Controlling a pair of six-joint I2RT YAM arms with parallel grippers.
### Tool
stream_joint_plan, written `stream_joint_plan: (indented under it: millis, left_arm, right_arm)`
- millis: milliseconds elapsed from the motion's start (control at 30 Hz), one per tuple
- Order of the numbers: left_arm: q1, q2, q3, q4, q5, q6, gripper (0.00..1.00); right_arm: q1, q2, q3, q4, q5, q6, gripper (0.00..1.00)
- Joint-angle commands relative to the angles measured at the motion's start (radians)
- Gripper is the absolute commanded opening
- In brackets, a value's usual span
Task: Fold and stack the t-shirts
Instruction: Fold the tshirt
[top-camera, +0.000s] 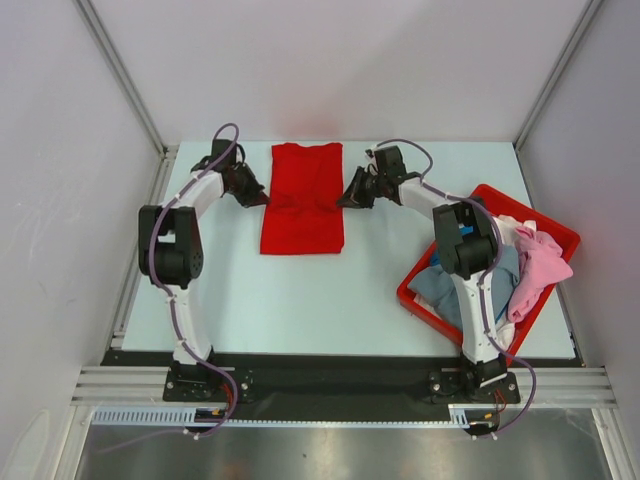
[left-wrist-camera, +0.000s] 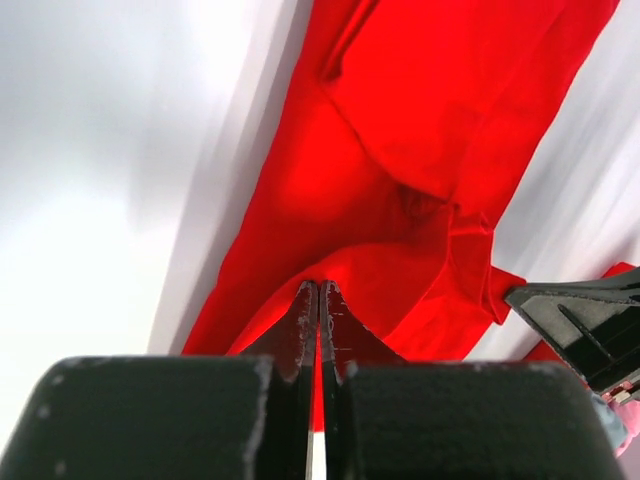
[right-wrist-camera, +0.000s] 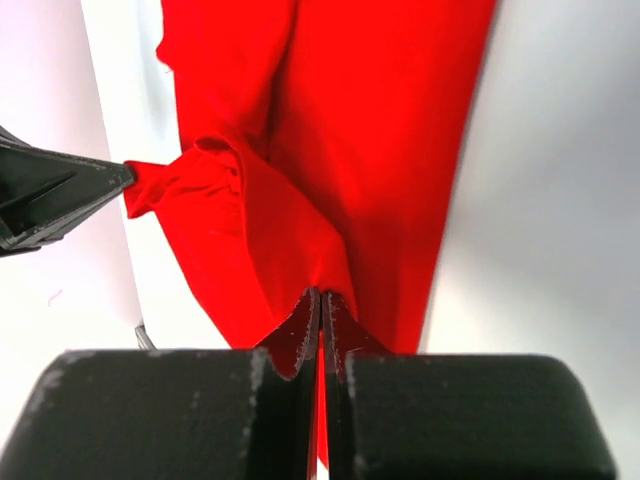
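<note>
red t-shirt (top-camera: 302, 198): flat on the table (top-camera: 300, 300) toward 12 o'clock, sides already turned in so it reads as a long strip, hem at 6 o'clock.
left gripper (top-camera: 262, 197): at the strip's 9 o'clock edge, about mid-length; jaws pressed together on a small bunch of red cloth.
right gripper (top-camera: 345, 198): mirrored at the 3 o'clock edge; jaws likewise pinching red cloth, and the fabric puckers toward each tip.
why this grip: matching pinches at mid-length probably mark the crease line for a cross fold, so one half can be carried evenly over the other.
step: likely cross fold of shirt one, nothing stacked yet.
bin (top-camera: 560, 232): red, at 4 o'clock, parked beside the right arm so the fold area stays open.
waiting: pink shirt (top-camera: 540, 270), white shirt (top-camera: 512, 232) and grey-blue shirt (top-camera: 440, 285) heaped in the bin, unfolded.
risk: uneven lift would skew the strip; a thin pinch may slip.
</note>
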Motion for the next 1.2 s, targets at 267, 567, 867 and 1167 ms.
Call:
stream_joint_plan:
  millis: [267,567,867,1167]
  left_arm:
    - [0.016,0.045,0.096,0.010,-0.003,-0.001,0.00]
    - [0.027,0.113,0.300,-0.112,-0.050,0.117,0.54]
    - [0.014,-0.243,-0.153,0.097,0.069,0.176,0.46]
    - [-0.072,-0.071,-0.290,0.574,0.463,0.009,0.28]
  right_arm:
    - [-0.038,0.069,0.085,0.072,-0.098,0.070,0.03]
    - [-0.116,0.080,0.155,0.063,-0.109,0.103,0.37]
    - [-0.068,-0.133,0.052,-0.309,0.118,-0.292,0.46]
    - [0.086,-0.100,-0.141,0.249,0.025,0.046,0.09]
